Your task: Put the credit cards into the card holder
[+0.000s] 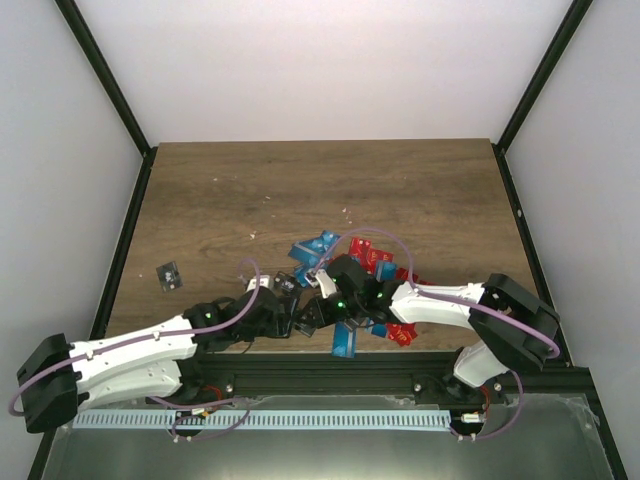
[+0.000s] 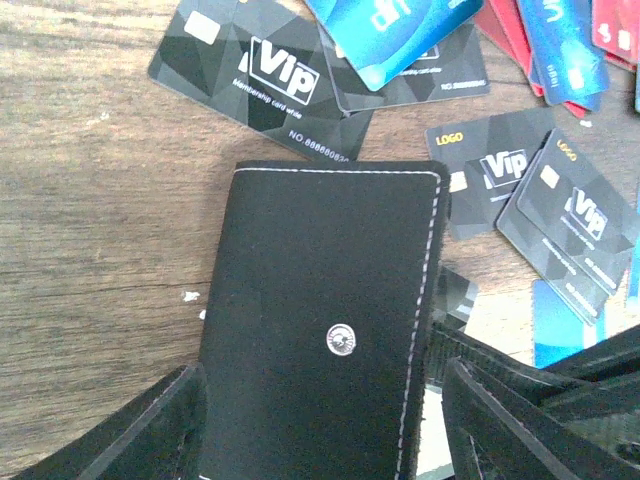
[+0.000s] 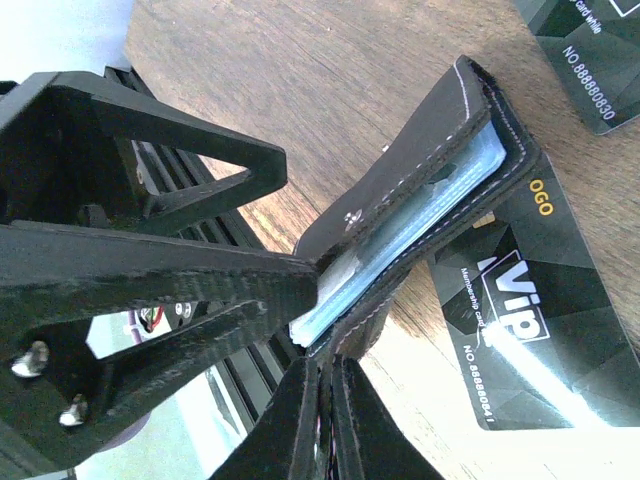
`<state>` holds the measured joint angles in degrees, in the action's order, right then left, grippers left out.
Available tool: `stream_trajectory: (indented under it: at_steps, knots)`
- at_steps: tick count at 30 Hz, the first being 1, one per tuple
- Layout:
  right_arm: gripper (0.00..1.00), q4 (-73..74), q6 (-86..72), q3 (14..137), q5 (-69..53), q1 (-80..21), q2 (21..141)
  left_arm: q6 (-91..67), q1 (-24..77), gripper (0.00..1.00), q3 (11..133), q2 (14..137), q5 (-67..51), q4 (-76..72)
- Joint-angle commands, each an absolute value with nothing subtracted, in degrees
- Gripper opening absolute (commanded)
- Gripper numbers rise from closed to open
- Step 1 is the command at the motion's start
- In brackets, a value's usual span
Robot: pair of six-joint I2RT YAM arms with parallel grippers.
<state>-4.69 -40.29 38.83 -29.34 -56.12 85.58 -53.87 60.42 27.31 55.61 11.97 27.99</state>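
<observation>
The card holder [image 2: 320,300] is found at the middle of the bench's [image 1: 300,190] near edge, just in front of the heap of credit cards [image 1: 345,255]. It is propped partly open, and a pale blue card [image 3: 400,235] is already tucked inside.

The left fingers [image 2: 140,430] are spread apart along its two long sides, but a firm clamp cannot be confirmed. The right fingers [image 3: 290,420] are drawn together at its open mouth, and whether a thin edge is pinched cannot be told.

The holder is judged soft, light and springy, with stitched covers and a snap. It is best gripped across the long sides near the spine, with the mouth left free. The cards are judged thin, stiff and slick, and are best taken by an exposed edge.

One holder is counted. About six black cards are seen from the left wrist. Red and blue ones overlap too much to be counted. One black card [image 1: 168,275] lies alone toward the left edge.
</observation>
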Motion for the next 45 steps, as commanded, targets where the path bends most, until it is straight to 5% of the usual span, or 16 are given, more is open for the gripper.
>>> stream_trajectory:
  at_steps: [1,13,30,45]
  knots:
    - [0.01,-4.21,-39.44,39.04,-28.45,-56.51,85.69,-54.09,60.65,0.64,27.88,53.63,13.17,27.53]
    - [0.01,-4.00,-39.12,39.02,-28.04,-56.51,85.28,-52.13,60.71,0.65,27.07,56.64,10.12,23.40]
    - [0.01,-2.61,-38.33,38.28,-25.57,-56.10,86.10,-57.93,60.64,0.49,28.65,54.36,22.16,34.87]
    - [0.01,-1.96,-37.30,38.41,-24.58,-54.02,87.85,-62.71,60.47,0.46,26.30,51.00,26.17,38.12]
